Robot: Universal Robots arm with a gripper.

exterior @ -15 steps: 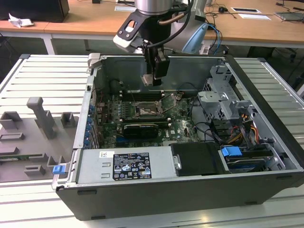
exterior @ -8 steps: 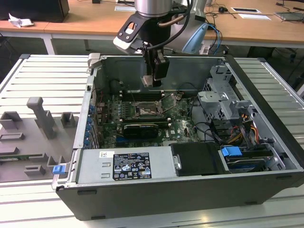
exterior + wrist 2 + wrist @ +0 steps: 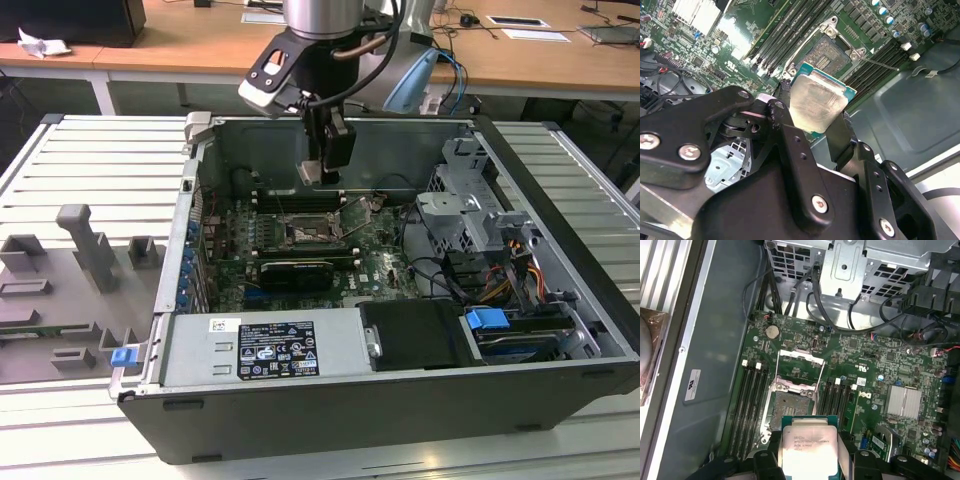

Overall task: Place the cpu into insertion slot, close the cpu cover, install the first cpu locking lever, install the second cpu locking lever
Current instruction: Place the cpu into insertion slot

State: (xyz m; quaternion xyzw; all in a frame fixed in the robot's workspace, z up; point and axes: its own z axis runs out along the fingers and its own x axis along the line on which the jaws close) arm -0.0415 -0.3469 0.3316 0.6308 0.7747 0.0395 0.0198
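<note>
The open PC case [image 3: 400, 420] sits mid-frame in the exterior view, with the motherboard [image 3: 380, 255] inside. The insertion slot [image 3: 305, 236] is near the board's centre, the expansion card [image 3: 295, 272] just below it, and the drive cage [image 3: 465, 215] at the exterior view's right. The gripper [image 3: 320, 172] hangs above the slot, holding the cpu [image 3: 816, 104].

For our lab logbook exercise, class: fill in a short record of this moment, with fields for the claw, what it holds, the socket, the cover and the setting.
Holder: claw, shut on the chip
Held item: metal top showing, in the air near the socket, not yet seated
Socket state: bare, nothing in it
Cover state: cover swung open
Setting: inside an open computer case
</note>
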